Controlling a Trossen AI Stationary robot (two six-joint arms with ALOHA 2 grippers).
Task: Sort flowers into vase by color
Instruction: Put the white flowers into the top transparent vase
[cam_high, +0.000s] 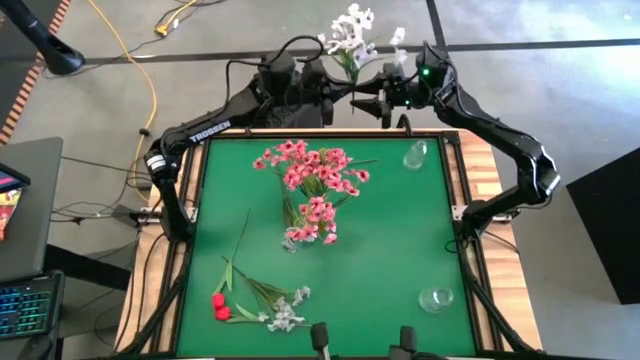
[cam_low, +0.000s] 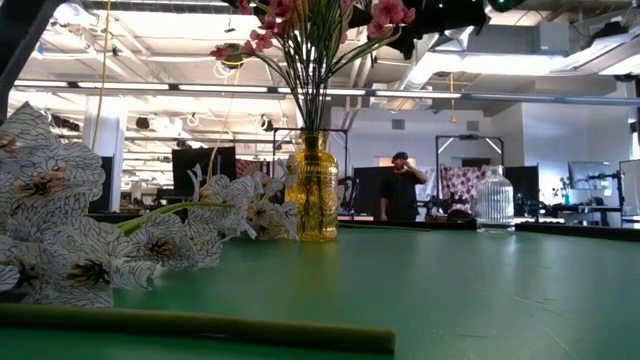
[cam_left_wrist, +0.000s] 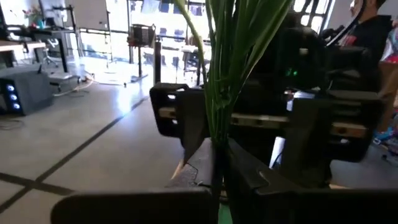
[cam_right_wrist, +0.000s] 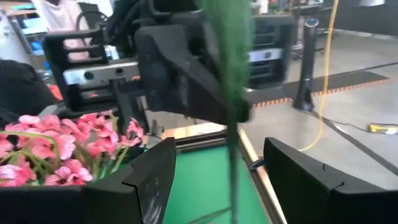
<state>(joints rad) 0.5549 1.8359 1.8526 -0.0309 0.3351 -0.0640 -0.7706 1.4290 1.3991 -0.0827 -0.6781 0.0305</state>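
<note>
On the green table (cam_high: 380, 250), a yellow vase (cam_low: 317, 190) at the centre holds the pink flowers (cam_high: 315, 180), and two clear vases (cam_high: 415, 155) stand empty. Red buds (cam_high: 218, 306) and grey-white sprigs lie near the front-left. Beyond the far edge, the left gripper (cam_high: 340, 93) is clenched on a white flower spray's (cam_high: 352, 32) stem, while the right gripper (cam_high: 372, 100) stands released around it. The handover could fail: if the left lets go before the right closes, the spray would fall off the table.
</note>
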